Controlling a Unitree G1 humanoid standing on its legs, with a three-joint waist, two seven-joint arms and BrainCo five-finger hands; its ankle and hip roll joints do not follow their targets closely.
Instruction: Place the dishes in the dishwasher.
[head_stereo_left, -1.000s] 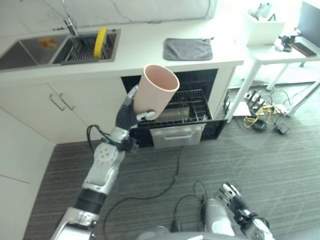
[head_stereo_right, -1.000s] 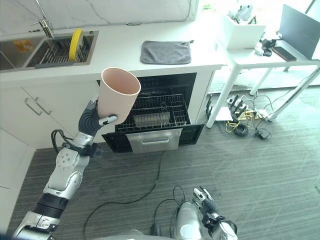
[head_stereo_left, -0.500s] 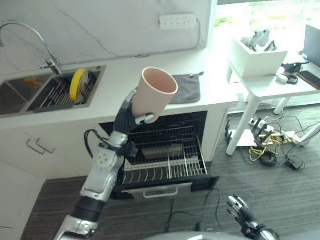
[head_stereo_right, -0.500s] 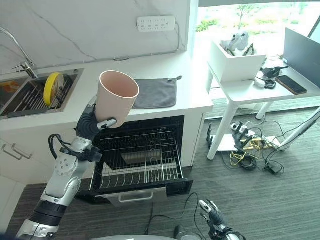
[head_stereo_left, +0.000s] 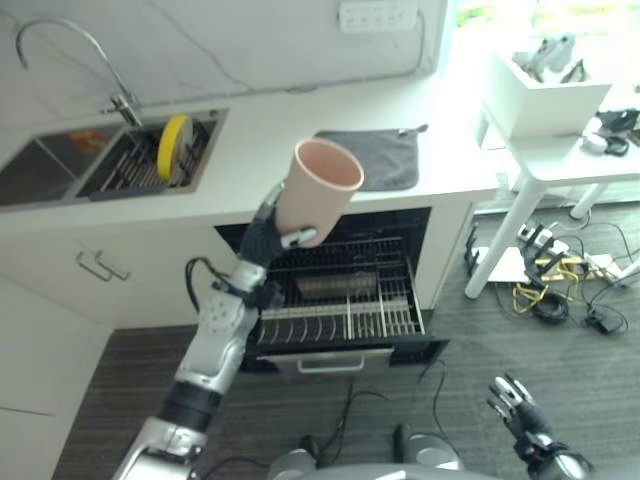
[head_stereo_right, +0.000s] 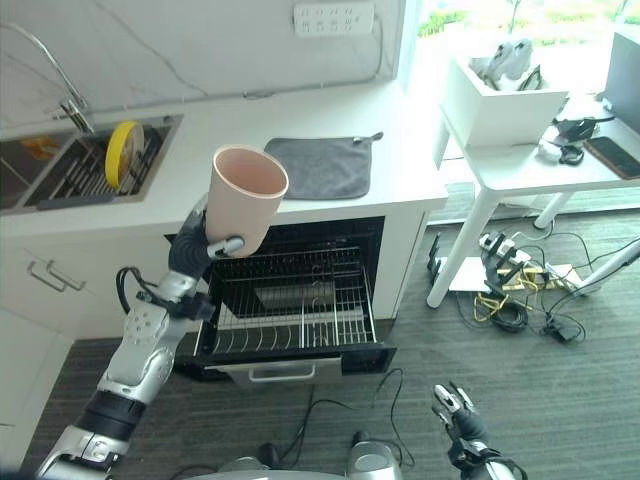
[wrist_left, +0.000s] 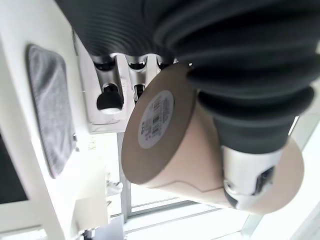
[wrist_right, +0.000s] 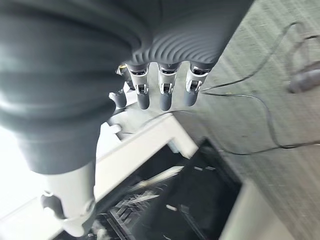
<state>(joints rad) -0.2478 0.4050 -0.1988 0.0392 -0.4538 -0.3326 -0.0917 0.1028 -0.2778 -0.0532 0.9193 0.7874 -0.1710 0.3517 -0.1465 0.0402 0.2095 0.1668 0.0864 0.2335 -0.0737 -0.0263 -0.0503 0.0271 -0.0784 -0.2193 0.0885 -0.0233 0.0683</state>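
fingers (wrist_left: 111, 98) of the left hand (head_stereo_left: 265, 232) are curled round the pink cup (head_stereo_left: 318, 190), with the thumb clamped across its side, so the cup is firmly held, mouth tilted up and toward the counter (head_stereo_left: 270, 150). compared with half a second ago the whole scene has slid in the head views, which is the camera moving; the cup still sits the same in the hand, at about the same height over the open dishwasher (head_stereo_left: 340, 290), above the pulled-out wire rack (head_stereo_right: 295, 305). that suggests the lowering into the rack has not begun and the right hand coming up toward the cup is the next step; the cup probably needs turning mouth-down before it goes between the tines. the right hand (head_stereo_right: 458, 420) hangs low over the floor, its fingers straight and relaxed in its wrist view, holding nothing. a yellow plate (head_stereo_left: 173, 160) stands on edge in the sink rack (head_stereo_left: 140, 165), likely waiting its turn, and a grey cloth (head_stereo_right: 320, 165) lies flat on the counter.
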